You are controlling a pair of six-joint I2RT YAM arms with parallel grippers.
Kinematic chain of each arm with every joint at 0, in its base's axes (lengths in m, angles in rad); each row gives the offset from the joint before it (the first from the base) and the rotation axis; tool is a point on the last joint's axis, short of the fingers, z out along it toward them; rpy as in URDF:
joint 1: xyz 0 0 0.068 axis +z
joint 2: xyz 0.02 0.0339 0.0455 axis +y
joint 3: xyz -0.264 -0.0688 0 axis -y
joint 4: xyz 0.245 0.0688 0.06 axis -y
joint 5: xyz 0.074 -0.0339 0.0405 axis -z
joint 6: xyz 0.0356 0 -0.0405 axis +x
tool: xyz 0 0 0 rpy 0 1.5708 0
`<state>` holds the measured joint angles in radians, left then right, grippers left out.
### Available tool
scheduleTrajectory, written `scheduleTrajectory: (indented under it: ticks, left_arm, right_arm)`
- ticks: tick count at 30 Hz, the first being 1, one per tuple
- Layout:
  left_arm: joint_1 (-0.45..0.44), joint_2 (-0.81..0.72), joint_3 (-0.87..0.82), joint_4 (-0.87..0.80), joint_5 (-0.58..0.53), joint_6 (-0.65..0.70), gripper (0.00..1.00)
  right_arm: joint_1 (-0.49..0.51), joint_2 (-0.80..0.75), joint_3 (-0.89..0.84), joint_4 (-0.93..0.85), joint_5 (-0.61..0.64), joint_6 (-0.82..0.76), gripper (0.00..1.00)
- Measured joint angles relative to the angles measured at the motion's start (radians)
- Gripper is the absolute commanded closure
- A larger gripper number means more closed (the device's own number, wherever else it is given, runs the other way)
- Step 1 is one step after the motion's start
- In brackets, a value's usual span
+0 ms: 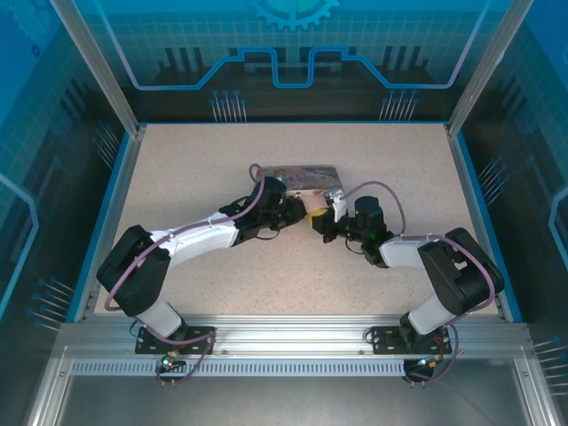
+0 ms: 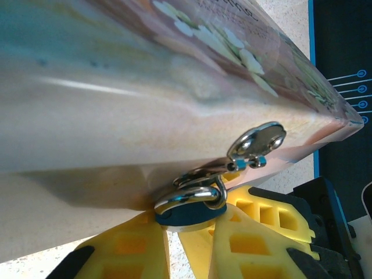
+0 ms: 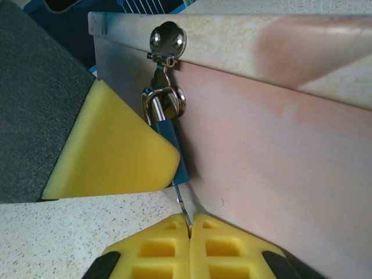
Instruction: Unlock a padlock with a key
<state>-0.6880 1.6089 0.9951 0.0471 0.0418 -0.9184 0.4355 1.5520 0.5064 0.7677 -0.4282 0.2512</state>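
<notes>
Closest to the lens, my right tool [image 3: 189,232] is clenched tight on the key [image 3: 183,206]. Its thin blade rises from between the yellow pads [image 3: 157,247] toward the underside of the padlock [image 3: 167,131], but I cannot tell whether the tip is seated in the keyway. The padlock hangs by its shackle from the hasp [image 3: 168,39] on the front wall of the tin [image 3: 279,145], near one corner of the tin and well above the desk [image 3: 70,238]. My left tool [image 2: 189,224] is closed on the padlock's dark-blue body, one pad on each flank, with the shackle showing above them against the tin. I judge the padlock to be light, hard and smooth, and free to swing on the hasp, so it needs steadying by the flanks of its body with the underside left clear. The key looks stiff but very thin. I expect it to bend or slip between the pads if I twist it off-axis, so the grip belongs low on it, in line with the padlock and square to the tin's wall.
</notes>
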Motion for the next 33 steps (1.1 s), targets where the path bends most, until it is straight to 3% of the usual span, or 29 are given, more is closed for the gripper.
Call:
scheduleTrajectory:
  ticks: [33]
  left_arm:
    - [-0.001, 0.0, -0.031, 0.047, 0.016, 0.0, 1.0]
  right_arm:
    - [-0.011, 0.007, 0.013, -0.039, -0.053, 0.062, 0.99]
